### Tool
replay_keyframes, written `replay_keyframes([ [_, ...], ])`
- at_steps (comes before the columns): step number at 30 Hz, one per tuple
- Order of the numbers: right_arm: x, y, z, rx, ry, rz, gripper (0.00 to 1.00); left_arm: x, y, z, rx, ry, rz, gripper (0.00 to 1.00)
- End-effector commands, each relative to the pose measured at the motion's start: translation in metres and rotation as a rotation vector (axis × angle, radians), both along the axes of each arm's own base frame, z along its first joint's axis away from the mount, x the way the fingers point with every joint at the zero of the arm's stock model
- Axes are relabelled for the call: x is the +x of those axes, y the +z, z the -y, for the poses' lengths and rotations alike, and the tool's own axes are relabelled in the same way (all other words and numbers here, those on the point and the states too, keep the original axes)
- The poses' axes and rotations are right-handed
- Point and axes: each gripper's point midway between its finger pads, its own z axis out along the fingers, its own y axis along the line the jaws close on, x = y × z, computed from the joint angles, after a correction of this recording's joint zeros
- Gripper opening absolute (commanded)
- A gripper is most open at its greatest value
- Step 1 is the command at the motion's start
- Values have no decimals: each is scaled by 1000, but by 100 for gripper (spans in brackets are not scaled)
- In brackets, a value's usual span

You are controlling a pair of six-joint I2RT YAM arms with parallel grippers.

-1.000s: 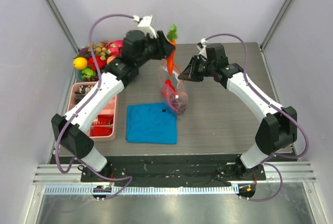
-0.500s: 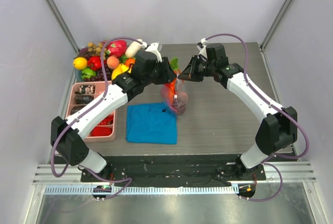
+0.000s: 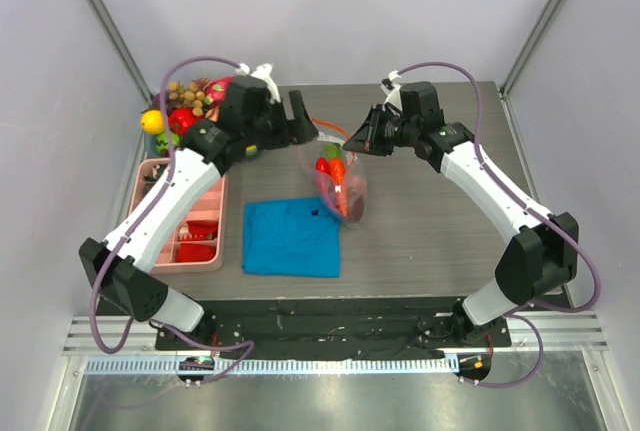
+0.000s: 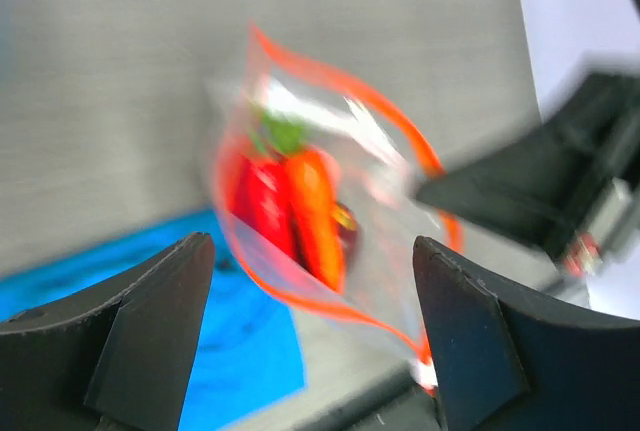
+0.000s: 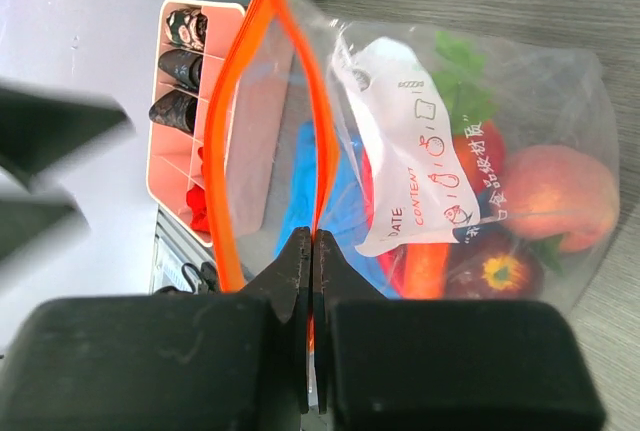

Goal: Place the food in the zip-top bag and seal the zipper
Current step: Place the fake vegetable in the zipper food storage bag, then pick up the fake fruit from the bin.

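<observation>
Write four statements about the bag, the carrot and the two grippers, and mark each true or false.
1. The right gripper is shut on the zipper of the zip-top bag. True.
2. The left gripper holds the carrot. False: it is open and empty, and the carrot lies inside the bag.
3. The bag's mouth is sealed. False: the zipper gapes open.
4. The blue cloth lies flat beside the pink tray. True.

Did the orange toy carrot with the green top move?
Yes. The orange toy carrot dropped toward the blue folded cloth, into the clear plastic zip-top bag; before, it hung above the bag's mouth.
</observation>
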Motion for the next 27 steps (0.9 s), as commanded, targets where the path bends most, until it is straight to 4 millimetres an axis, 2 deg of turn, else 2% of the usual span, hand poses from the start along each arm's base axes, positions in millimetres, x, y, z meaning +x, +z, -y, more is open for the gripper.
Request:
replay_keyframes([
  [1, -3, 34, 0, 28, 20, 127, 1, 35, 53, -69, 64, 65, 188, 84],
  [2, -4, 33, 0, 27, 23, 125, 1, 45, 51, -82, 109, 80, 204, 84],
  [3, -3, 33, -1, 29, 23, 124, 1, 58, 48, -108, 165, 143, 215, 83],
  [4, -4, 32, -2, 27, 27, 120, 1, 66, 46, -123, 221, 145, 236, 82],
  [5, -3, 32, -2, 29, 28, 121, 1, 77, 38, -134, 248, 157, 228, 82],
  [6, -3, 31, -2, 27, 28, 120, 1, 86, 35, -157, 281, 199, 228, 82],
  [7, -3, 30, -2, 28, 28, 119, 1, 94, 31, -172, 311, 241, 226, 82],
  [8, -3, 30, -3, 29, 29, 117, 1, 101, 25, -182, 335, 236, 225, 81],
  [9, -2, 29, -3, 28, 28, 116, 1, 112, 17, -202, 344, 264, 208, 77],
  [11, -2, 28, -3, 24, 28, 116, 1, 124, 11, -218, 337, 285, 199, 75],
  [12, -2, 28, -3, 24, 28, 116, 1, 134, -3, -229, 338, 294, 167, 73],
  [13, -2, 26, -3, 22, 28, 112, 1, 139, -9, -241, 320, 300, 153, 73],
  [14, -2, 25, -3, 21, 28, 110, 1, 144, -10, -246, 313, 286, 157, 73],
  [15, -1, 24, -2, 19, 25, 108, 1, 150, -25, -245, 305, 264, 126, 72],
  [16, -2, 22, -3, 18, 28, 103, 1, 155, -30, -247, 308, 272, 125, 72],
  [19, -1, 18, -3, 14, 27, 95, 1, 169, -49, -241, 272, 258, 114, 72],
  [21, 1, 16, -3, 13, 25, 92, 1, 178, -58, -244, 270, 298, 112, 69],
  [22, 1, 16, -3, 14, 24, 89, 1, 188, -65, -245, 262, 308, 119, 69],
  [27, 1, 13, -3, 10, 24, 86, 1, 210, -84, -253, 242, 440, 93, 71],
])
